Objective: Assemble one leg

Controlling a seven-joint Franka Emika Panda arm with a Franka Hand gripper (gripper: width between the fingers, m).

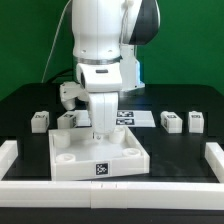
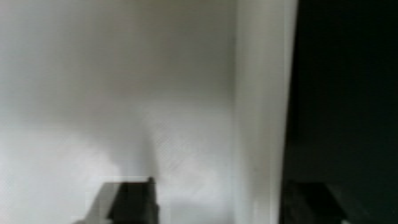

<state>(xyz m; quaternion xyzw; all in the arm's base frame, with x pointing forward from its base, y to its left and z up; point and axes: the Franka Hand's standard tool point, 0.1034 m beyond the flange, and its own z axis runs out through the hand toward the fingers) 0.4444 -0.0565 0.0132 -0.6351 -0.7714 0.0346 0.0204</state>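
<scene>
Four small white legs with marker tags lie on the black table: two at the exterior view's left and two at the right. The large white square panel with round corner sockets lies in the middle front. My gripper points straight down at the panel's far edge. In the wrist view my gripper has its dark fingertips apart, one over the white panel and one over the black table, with the panel's bright edge wall between them. No leg is in the jaws.
The marker board lies behind the panel, partly hidden by the arm. White border rails stand at the left, right and front of the black table. A green wall is behind.
</scene>
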